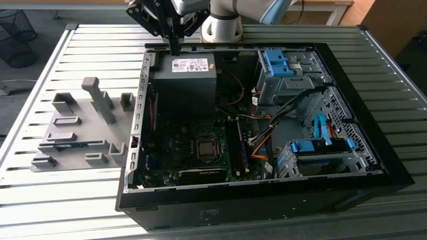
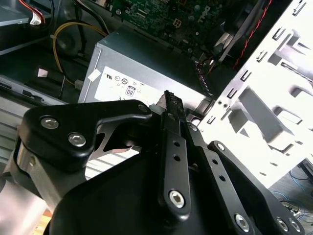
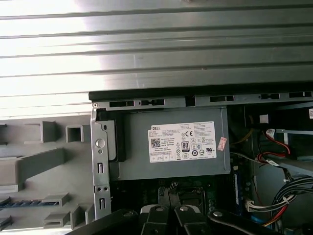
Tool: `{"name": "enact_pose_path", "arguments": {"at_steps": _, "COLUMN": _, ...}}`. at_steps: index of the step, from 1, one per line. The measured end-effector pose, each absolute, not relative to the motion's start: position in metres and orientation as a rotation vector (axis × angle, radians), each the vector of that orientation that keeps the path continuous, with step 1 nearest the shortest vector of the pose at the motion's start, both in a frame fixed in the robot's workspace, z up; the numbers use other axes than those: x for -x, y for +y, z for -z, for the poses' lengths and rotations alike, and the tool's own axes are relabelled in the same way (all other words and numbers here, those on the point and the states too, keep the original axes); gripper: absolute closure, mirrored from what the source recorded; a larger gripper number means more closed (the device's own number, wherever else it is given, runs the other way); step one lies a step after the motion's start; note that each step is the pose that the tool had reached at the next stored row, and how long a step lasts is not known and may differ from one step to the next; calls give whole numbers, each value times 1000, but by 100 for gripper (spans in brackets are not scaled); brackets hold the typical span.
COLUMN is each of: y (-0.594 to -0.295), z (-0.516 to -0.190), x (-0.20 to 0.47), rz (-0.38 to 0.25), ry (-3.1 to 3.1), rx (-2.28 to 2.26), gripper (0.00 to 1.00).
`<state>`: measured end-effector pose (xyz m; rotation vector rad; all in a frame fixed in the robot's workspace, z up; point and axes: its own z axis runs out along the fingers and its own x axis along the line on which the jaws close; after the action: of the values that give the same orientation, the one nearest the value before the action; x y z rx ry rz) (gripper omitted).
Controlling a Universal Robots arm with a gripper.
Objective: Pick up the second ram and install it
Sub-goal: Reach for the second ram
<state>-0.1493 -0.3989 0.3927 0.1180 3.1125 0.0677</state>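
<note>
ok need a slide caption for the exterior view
black gripper above the grey boxy power supply of the open black computer case, long blue ram stick lying in the grey plastic holder

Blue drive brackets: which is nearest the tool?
The bracket on the power supply's long side, level with the tool; the other sits at the case's opposite long side.

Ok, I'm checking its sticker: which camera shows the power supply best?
The first wrist view: the power supply faces it squarely, sticker unobstructed. The exterior view shows it from above, near the pincer; in the second wrist view the pincer covers part of it.
</note>
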Motion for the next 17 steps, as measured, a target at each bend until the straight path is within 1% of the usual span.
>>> {"name": "enact_pose_path", "arguments": {"at_steps": 17, "y": -399, "z": -392, "x": 154, "rz": -68, "ry": 3112, "rx": -118, "gripper": 89}}
